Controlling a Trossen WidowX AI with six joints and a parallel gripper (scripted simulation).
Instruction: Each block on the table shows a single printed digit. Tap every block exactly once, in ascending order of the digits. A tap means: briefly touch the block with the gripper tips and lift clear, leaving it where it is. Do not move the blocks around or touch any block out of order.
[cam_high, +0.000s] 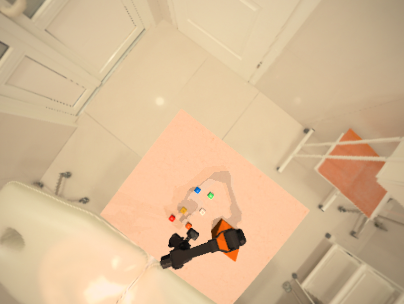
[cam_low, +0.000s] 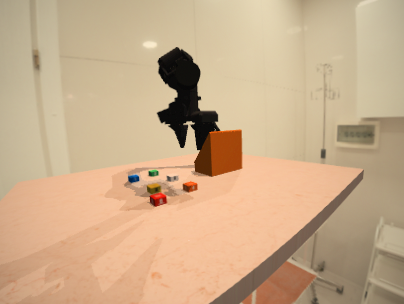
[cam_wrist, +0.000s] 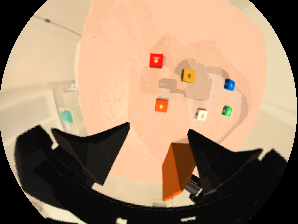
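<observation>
Several small digit blocks lie in a loose cluster on the pink table (cam_high: 165, 160) (cam_low: 250, 215) (cam_wrist: 120, 50): blue (cam_high: 197, 190) (cam_low: 133, 178) (cam_wrist: 229, 84), green (cam_high: 210, 195) (cam_low: 153, 173) (cam_wrist: 228, 111), white (cam_high: 202, 211) (cam_low: 172, 177) (cam_wrist: 201, 113), yellow (cam_high: 183, 210) (cam_low: 154, 188) (cam_wrist: 188, 75), orange (cam_high: 188, 226) (cam_low: 190, 186) (cam_wrist: 161, 104) and red (cam_high: 172, 218) (cam_low: 158, 199) (cam_wrist: 156, 60). The digits are too small to read. My gripper (cam_high: 189, 235) (cam_low: 191, 143) (cam_wrist: 158, 128) is open and empty. It hangs high above the table, near the orange block and on the arm's side of the cluster.
The arm's orange wedge-shaped base (cam_high: 227, 242) (cam_low: 220, 152) (cam_wrist: 174, 169) stands on the table right behind the blocks. A white padded bed (cam_high: 60, 250) lies beyond the table's near-left edge. A wheeled cart with an orange shelf (cam_high: 350, 170) stands off to the right.
</observation>
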